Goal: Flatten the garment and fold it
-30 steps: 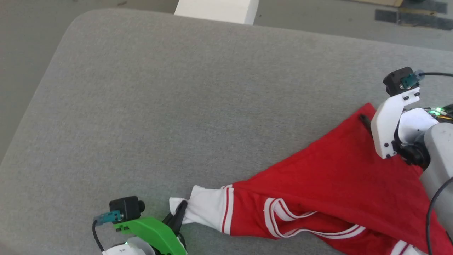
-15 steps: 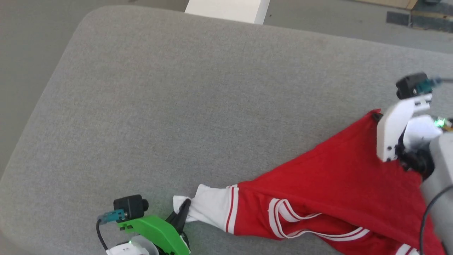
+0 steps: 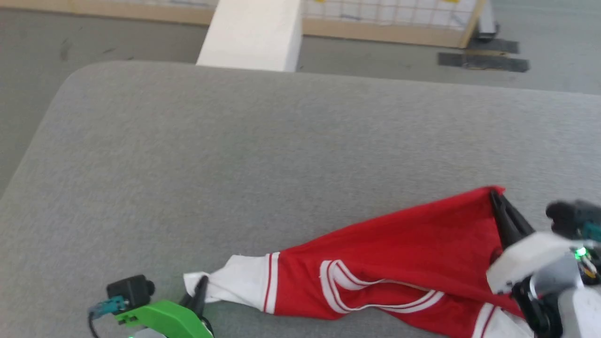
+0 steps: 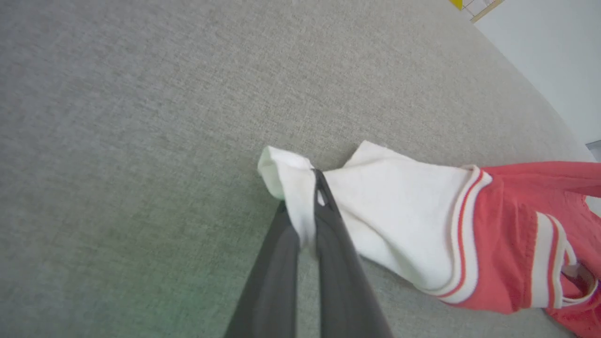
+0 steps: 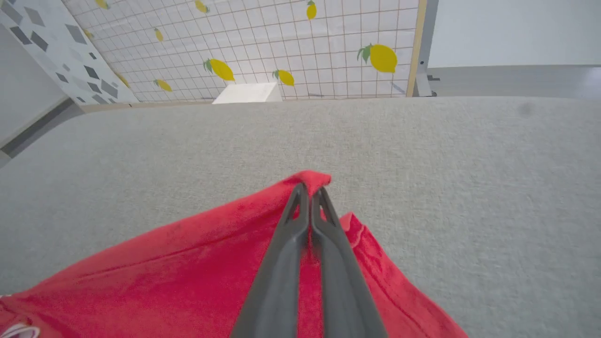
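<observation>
garment [image 3: 399, 249] drawn tauter than a second ago, low along the bench's [image 3: 235, 155] near edge toward the right corner. left gripper [image 4: 310, 180] pinched tight on the white sleeve tip [image 4: 291, 169], right gripper [image 5: 310, 190] likewise on a red corner [image 5: 313, 178]. middle bunched yet; flattening likely underway.

The head view looks down across the grey surface [image 3: 281, 155], its lower right seemingly blurred. The left wrist view sits close over the garment [image 4: 399, 220], mid-frame; the right wrist view looks low toward a lemon-patterned wall [image 5: 281, 42]. All share the garment.
</observation>
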Robot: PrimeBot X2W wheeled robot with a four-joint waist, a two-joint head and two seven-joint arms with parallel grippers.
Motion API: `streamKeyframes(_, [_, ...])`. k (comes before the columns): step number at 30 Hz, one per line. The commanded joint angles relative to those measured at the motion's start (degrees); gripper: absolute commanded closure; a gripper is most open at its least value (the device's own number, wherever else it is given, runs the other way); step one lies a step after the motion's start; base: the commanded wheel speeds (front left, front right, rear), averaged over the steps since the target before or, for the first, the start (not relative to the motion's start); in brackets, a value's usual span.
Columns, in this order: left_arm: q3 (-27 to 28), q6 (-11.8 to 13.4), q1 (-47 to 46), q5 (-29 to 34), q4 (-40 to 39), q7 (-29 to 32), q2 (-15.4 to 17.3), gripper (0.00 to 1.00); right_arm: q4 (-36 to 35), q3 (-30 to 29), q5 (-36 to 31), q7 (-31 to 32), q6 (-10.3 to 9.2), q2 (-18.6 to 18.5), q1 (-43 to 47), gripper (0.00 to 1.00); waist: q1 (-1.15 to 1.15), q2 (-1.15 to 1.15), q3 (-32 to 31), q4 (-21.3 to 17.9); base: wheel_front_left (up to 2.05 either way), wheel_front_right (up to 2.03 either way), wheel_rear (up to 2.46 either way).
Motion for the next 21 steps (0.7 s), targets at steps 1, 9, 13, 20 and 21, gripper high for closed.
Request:
streamKeyframes(1, [0.8,0.3,0.1,0.7,-0.8,-1.2,0.7,1.00,-2.3,-1.2,-0.6,-0.5,-0.09,1.1,2.5,1.00,0.00,0.00,-3.2,-4.2,0.00,0.00,0.00])
streamKeyframes(9, [3.3,-2.0,-5.7,0.5,-6.4,-6.4,1.3,1.00,-14.0,-4.2,-2.8,2.4,-0.09,2.8,7.3,1.00,0.00,0.00,-3.9,-7.6,0.00,0.00,0.00])
streamKeyframes(13, [4.0,-3.3,-12.5,0.5,-9.2,-6.0,2.9,1.00,-19.2,-3.9,-3.8,7.0,-0.09,-0.6,3.5,1.00,0.00,0.00,-3.8,-8.7,0.00,0.00,0.00])
streamKeyframes(20, [4.7,-4.7,-28.8,-2.2,-12.0,-1.6,4.4,1.00,-24.4,-1.5,-4.7,17.0,-0.09,-9.2,-10.0,1.00,0.00,0.00,-1.2,-10.1,0.00,0.00,0.00])
streamKeyframes(21, [4.9,-4.8,-31.8,-2.5,-11.8,-0.9,4.7,1.00,-24.4,-0.8,-4.5,18.4,-0.09,-10.5,-12.8,1.00,0.00,0.00,-0.5,-10.2,0.00,0.00,0.00])
